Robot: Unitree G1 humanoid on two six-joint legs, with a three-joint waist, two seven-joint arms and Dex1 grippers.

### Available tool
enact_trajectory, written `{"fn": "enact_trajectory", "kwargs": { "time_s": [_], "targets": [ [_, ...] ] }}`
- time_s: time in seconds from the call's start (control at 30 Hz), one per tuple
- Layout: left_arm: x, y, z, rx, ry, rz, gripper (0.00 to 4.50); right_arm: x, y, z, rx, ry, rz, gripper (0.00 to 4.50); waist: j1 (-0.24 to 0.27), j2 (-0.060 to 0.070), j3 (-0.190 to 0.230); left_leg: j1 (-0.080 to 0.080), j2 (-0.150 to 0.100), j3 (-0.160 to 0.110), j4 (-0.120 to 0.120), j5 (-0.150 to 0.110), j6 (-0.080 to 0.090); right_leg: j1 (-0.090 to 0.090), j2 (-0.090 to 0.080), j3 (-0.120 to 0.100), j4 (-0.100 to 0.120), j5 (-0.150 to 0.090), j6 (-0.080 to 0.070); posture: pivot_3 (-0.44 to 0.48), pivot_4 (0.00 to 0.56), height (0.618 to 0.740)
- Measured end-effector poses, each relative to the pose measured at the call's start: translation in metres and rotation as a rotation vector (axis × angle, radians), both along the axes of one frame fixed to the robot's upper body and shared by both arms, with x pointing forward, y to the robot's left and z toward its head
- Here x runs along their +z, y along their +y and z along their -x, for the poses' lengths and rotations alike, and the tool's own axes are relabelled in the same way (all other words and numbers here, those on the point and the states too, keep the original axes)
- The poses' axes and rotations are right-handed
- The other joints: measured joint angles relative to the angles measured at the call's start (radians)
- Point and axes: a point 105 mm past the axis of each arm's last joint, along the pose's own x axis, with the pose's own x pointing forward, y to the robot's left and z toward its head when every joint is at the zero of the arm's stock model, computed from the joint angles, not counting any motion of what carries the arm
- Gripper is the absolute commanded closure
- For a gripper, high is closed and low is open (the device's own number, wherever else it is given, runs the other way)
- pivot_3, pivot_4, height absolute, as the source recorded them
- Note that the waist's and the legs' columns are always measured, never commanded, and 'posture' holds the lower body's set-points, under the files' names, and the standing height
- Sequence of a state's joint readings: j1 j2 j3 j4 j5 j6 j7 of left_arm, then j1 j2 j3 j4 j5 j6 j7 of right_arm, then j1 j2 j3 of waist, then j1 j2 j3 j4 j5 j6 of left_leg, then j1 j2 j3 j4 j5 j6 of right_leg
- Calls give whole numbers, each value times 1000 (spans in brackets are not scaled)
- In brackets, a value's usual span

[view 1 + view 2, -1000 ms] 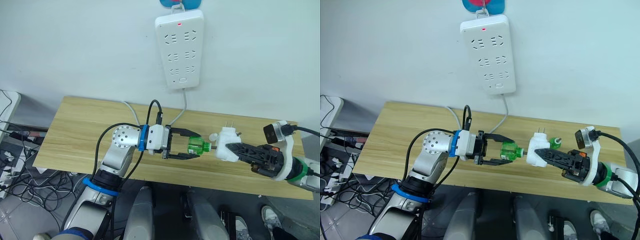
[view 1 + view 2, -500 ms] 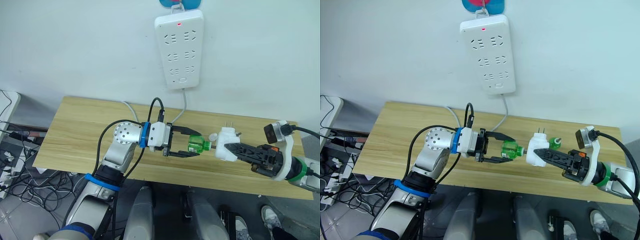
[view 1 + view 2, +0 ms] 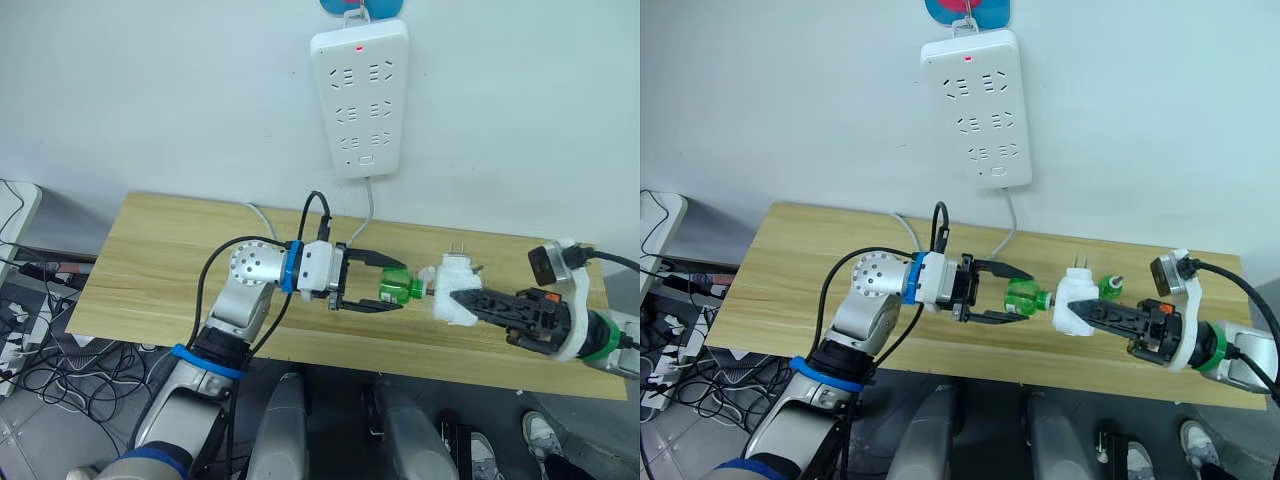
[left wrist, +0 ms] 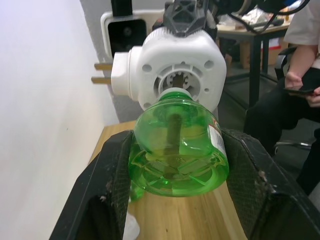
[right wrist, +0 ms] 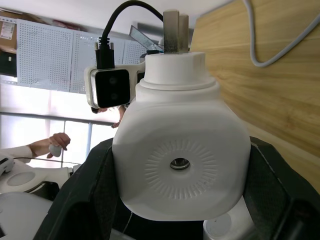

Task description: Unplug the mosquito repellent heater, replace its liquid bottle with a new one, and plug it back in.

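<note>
Both end effectors grip: left (image 3: pixel 385 291) the liquid bottle (image 4: pixel 175 145), right (image 3: pixel 470 302) the mosquito repellent heater (image 3: pixel 453 290).

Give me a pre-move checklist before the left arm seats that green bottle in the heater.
1. Left gripper holds the green bottle between both fingers: ok.
2. Right gripper holds the mosquito repellent heater: ok.
3. Bottle neck lines up with the heater's socket: ok, neck at its mouth.
4. Bottle is uncapped, wick exposed: ok; a loose white cap lies on the table.
5. Bottle fully seated: not ok, body still outside.
6. Heater is off the power strip: ok, prongs bare.
</note>
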State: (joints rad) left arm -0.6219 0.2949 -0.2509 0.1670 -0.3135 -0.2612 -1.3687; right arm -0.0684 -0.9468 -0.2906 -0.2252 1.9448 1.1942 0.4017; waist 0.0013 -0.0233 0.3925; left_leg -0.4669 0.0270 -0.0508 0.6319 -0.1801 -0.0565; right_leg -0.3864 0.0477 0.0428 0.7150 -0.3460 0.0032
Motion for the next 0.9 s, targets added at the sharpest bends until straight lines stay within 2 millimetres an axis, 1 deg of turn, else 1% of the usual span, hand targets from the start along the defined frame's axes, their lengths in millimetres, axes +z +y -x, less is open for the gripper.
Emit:
{"fn": "enact_trajectory", "kwargs": {
  "time_s": [0.2,0.47,0.57,0.9],
  "targets": [
    [1,0,0,-3,-5,2,2184,2,-2,1,15,5,-1,1531,0,0,0,0,0,0,0,0,0,0,0,0,0,0,0,48,396,740],
    [2,0,0,4,-2,0,2184,-2,11,-11,-51,-20,-15,1531,-1,0,0,0,0,0,0,0,0,0,0,0,0,0,0,49,392,740],
    [2,1,-1,9,1,-3,2184,-4,18,-12,-73,-28,-8,1531,-1,0,0,0,0,0,0,0,0,0,0,0,0,0,0,49,392,740],
    [1,10,-6,45,7,-8,2184,-4,29,-15,-144,-54,11,1531,-3,0,0,0,0,-1,0,0,-1,0,0,0,1,0,0,34,391,740]
  ]
}}
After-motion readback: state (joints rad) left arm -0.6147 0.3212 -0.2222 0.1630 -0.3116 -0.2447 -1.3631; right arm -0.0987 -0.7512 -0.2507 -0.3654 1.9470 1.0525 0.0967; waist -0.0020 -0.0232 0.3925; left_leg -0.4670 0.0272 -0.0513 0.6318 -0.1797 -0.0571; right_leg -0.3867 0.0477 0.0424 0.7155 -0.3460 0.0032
